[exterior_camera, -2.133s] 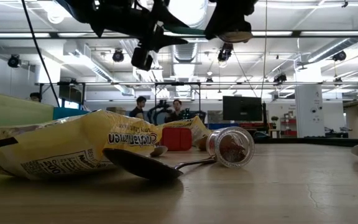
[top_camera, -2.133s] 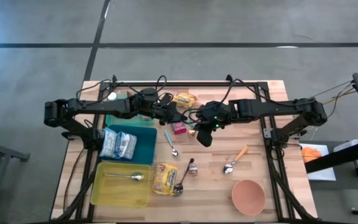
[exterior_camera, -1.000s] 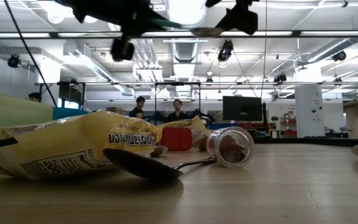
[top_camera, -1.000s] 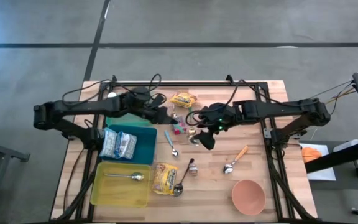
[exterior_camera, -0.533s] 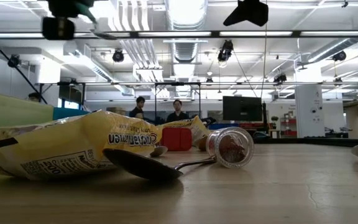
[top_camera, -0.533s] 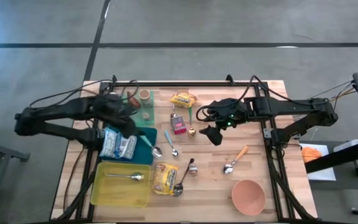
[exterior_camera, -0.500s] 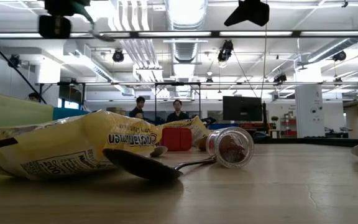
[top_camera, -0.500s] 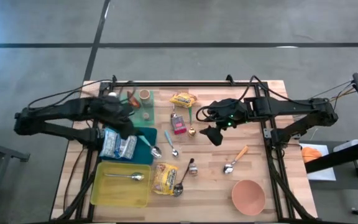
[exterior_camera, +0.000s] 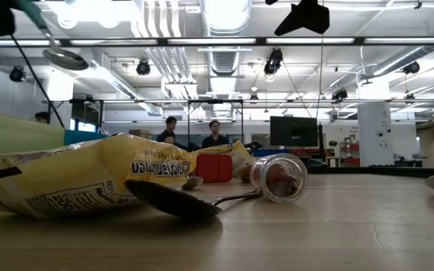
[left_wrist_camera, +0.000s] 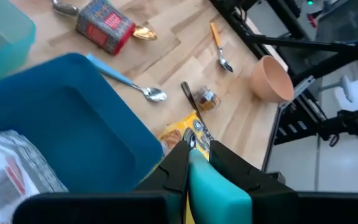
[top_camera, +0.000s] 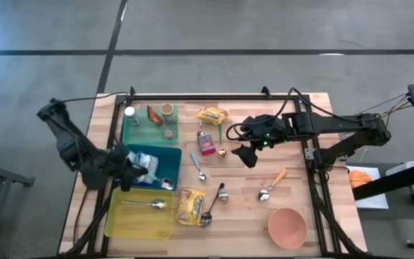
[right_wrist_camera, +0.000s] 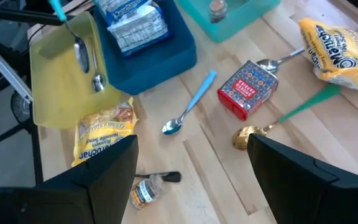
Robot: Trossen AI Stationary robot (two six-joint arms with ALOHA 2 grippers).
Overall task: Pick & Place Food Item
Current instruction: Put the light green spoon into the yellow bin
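My left gripper [top_camera: 141, 171] hangs over the blue bin [top_camera: 169, 160] at the table's left and is shut on a teal-handled spoon [exterior_camera: 64, 56]. The spoon's bowl [right_wrist_camera: 79, 51] hovers above the blue bin. My right gripper [top_camera: 246, 155] hangs open over the table's middle, with nothing between its fingers. Below it lie a red box [top_camera: 206, 144] and a gold spoon with a green handle [right_wrist_camera: 272, 121]. One yellow ramen packet [top_camera: 211, 114] lies at the back. Another yellow ramen packet [top_camera: 188, 205] lies beside the yellow tray. A silver packet [top_camera: 146, 160] lies in the blue bin. My left gripper pinches the spoon's teal handle [left_wrist_camera: 211, 190] between its two fingers. The spoon sticks out ahead of the fingers along their line, its bowl [left_wrist_camera: 191, 142] foremost. It is lifted clear and slants down from the gripper.
A teal tray [top_camera: 139, 129] with small items stands at the back left. Another spoon [top_camera: 153, 205] lies in the yellow tray. A small jar [top_camera: 223, 194], a black spoon [top_camera: 210, 212], a blue-handled spoon [top_camera: 197, 165], an orange-handled spoon [top_camera: 273, 183] and a pink bowl [top_camera: 287, 226] lie nearer the front.
My left gripper has swung from beside the red box at the table's middle toward the left and near edges, turning as it went. It has carried the teal-handled spoon from beside my right gripper to over the blue bin.
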